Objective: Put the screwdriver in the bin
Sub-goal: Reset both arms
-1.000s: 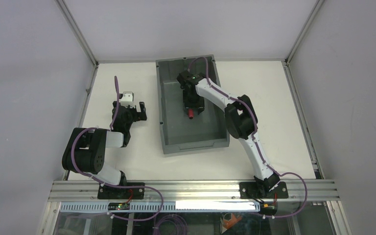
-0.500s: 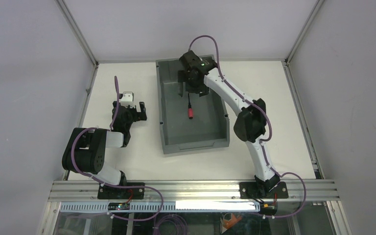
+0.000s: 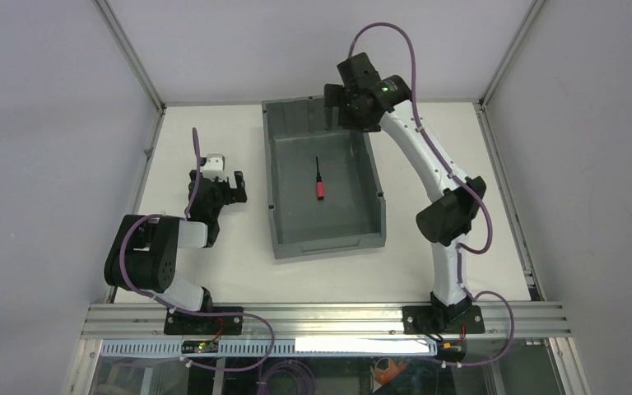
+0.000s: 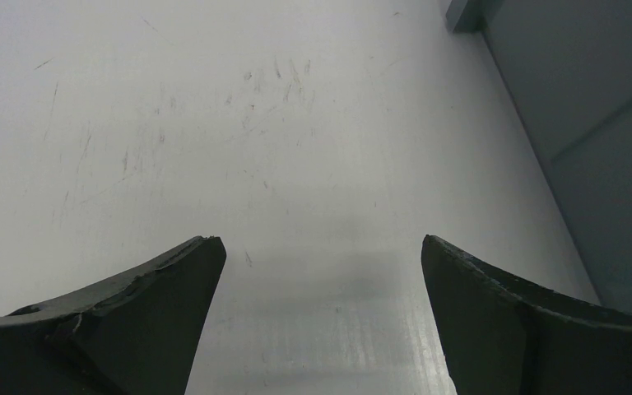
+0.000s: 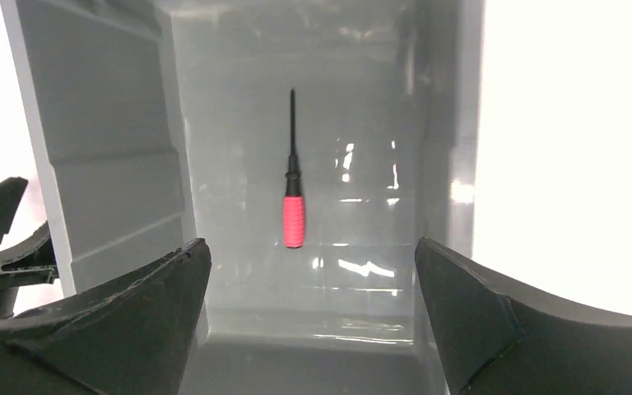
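Observation:
The screwdriver [image 3: 319,181], with a short red handle and thin black shaft, lies flat on the floor of the dark grey bin [image 3: 278,206], near its middle. From the right wrist it appears as the screwdriver [image 5: 294,197] lying alone inside the bin [image 5: 115,164]. My right gripper [image 3: 337,103] hangs open above the bin's far right corner, well clear of the tool, and its jaws [image 5: 311,255] hold nothing. My left gripper [image 3: 218,183] rests open over the table left of the bin; its fingers [image 4: 317,247] frame only bare tabletop.
The bin's outer wall [image 4: 601,164] stands just right of my left gripper. White tabletop [image 3: 444,164] surrounds the bin, bounded by enclosure walls and a metal rail [image 3: 321,317] at the near edge.
My right gripper opened and let go of the screwdriver, which now lies on the bin floor. The right arm then rose and drew back toward the bin's far right corner. The left arm stayed still.

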`<state>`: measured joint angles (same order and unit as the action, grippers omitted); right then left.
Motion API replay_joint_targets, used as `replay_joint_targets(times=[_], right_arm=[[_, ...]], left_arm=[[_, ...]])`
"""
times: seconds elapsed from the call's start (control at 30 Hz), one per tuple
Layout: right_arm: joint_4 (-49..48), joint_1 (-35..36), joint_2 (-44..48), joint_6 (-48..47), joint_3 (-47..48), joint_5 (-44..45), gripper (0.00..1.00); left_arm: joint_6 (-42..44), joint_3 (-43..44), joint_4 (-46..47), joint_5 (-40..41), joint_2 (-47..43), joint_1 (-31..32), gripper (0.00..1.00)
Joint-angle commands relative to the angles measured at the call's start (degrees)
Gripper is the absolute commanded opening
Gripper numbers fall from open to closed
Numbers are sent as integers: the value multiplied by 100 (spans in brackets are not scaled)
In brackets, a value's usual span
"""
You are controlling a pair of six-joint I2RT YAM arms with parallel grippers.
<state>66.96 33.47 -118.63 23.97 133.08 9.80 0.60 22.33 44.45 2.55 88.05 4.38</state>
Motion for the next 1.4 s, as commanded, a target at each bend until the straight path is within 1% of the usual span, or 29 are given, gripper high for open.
replay_joint_targets(times=[0.0, 0.2, 0.63, 0.77, 0.97, 1.13, 1.2, 1.37], right_arm=[[-99, -330, 750, -325, 109, 221, 99], [-427, -832, 1387, -550, -557, 363, 99], [-1549, -2003, 2810, -864, -2816, 430, 99], [-1983, -2306, 3196, -961, -3665, 420, 99], [-2948, -2615, 3681, -1108, -4973, 435, 99], [-4055, -2724, 4023, -1293, -6273, 635, 99], [-4439, -2763, 4095, -1349, -6790, 717, 99], [-5318, -2819, 4050, -1487, -7652, 848, 99]], left_arm=[[-44, -35, 153, -88, -187, -60, 99], [-47, -35, 154, -90, -184, -60, 99], [-43, -35, 161, -88, -188, -60, 99], [-43, -35, 156, -88, -187, -60, 99], [-43, -35, 159, -90, -183, -60, 99], [-45, -35, 159, -88, -184, -60, 99], [-44, -35, 160, -88, -184, -60, 99], [-46, -35, 160, -88, -183, -60, 99]])
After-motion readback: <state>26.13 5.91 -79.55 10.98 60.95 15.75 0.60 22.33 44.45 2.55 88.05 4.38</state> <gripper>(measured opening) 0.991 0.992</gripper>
